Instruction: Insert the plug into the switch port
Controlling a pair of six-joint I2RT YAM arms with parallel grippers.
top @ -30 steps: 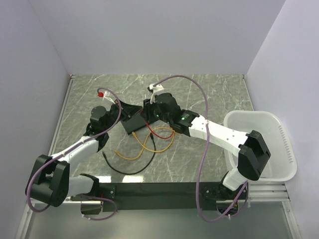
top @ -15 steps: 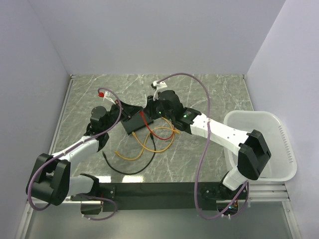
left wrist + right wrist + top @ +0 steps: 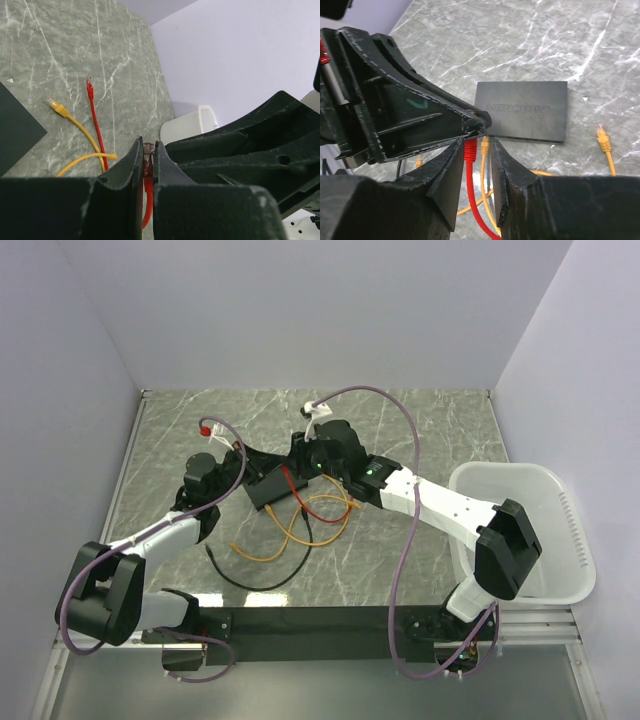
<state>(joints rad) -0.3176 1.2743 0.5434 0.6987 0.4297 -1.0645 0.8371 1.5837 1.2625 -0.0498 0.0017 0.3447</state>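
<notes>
Right wrist view: left fingers (image 3: 125, 170) clamp the red plug (image 3: 471, 150), steadying it, while right fingers (image 3: 447, 175) stand apart around it, probably to take it over; the switch (image 3: 522, 110) lies flat just beyond, left of the counter's (image 3: 545, 40) middle.

Was crowded at centre of the overhead view by left gripper (image 3: 147, 146) and right gripper (image 3: 477, 144), tip to tip over the switch (image 3: 268, 490), red cable (image 3: 291, 480) between. Was littered just below with orange cables (image 3: 290, 535). Lay open upper right; was walled far right by white bin (image 3: 572, 525).
</notes>
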